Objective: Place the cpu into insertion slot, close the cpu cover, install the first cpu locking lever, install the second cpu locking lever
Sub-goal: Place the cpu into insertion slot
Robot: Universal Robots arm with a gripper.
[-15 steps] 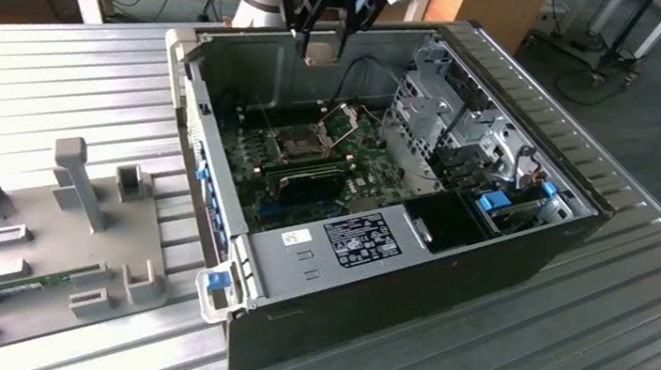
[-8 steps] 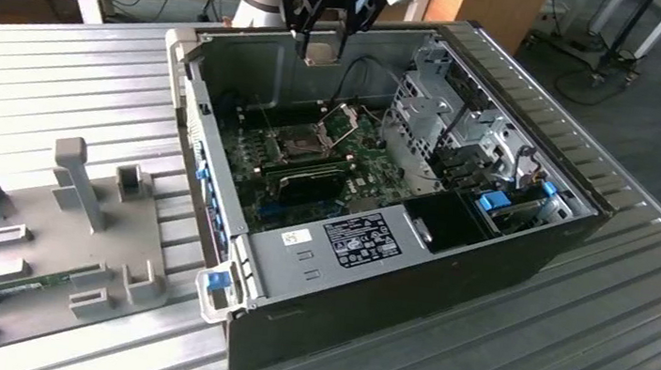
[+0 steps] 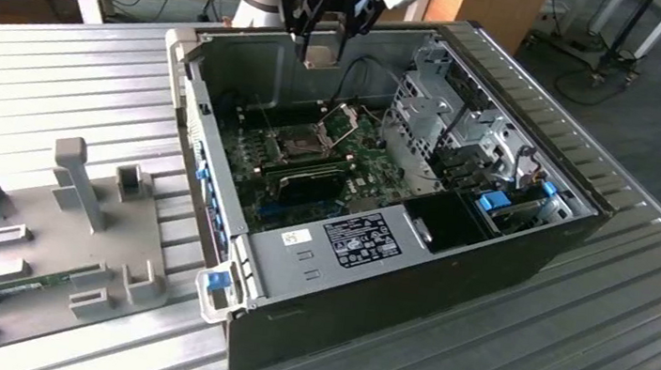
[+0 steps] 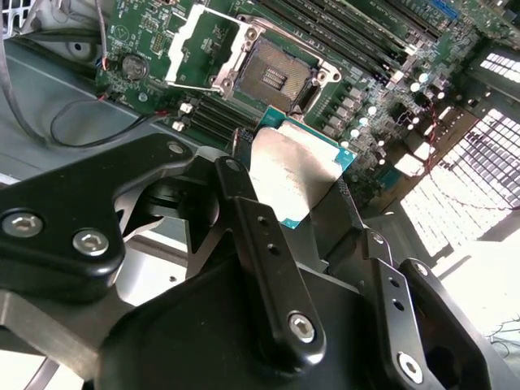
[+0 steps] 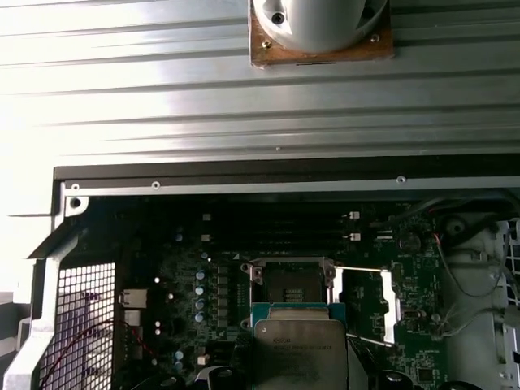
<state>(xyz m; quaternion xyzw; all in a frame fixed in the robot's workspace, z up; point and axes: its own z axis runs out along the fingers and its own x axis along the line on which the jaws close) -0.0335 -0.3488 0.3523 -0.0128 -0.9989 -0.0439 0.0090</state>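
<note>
While the gripper (image 3: 321, 51) hangs over the pc case (image 3: 456, 295), its fingers (image 4: 252, 219) clench the cpu (image 4: 294, 172) by two edges (metal top faces the cameras in both wrist views). Exterior view: insertion slot (image 3: 297, 150) lies uncovered at 6 o'clock from the gripper, and the cpu cover (image 3: 345, 122) stands flipped up at 1 o'clock of the slot.

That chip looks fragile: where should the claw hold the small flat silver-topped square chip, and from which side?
Probably by two opposite side edges, coming from above its metal top. The small flat silver-topped square chip is thin, so only the edges offer grip; the claw pinches it that way, one finger on each edge.
</note>
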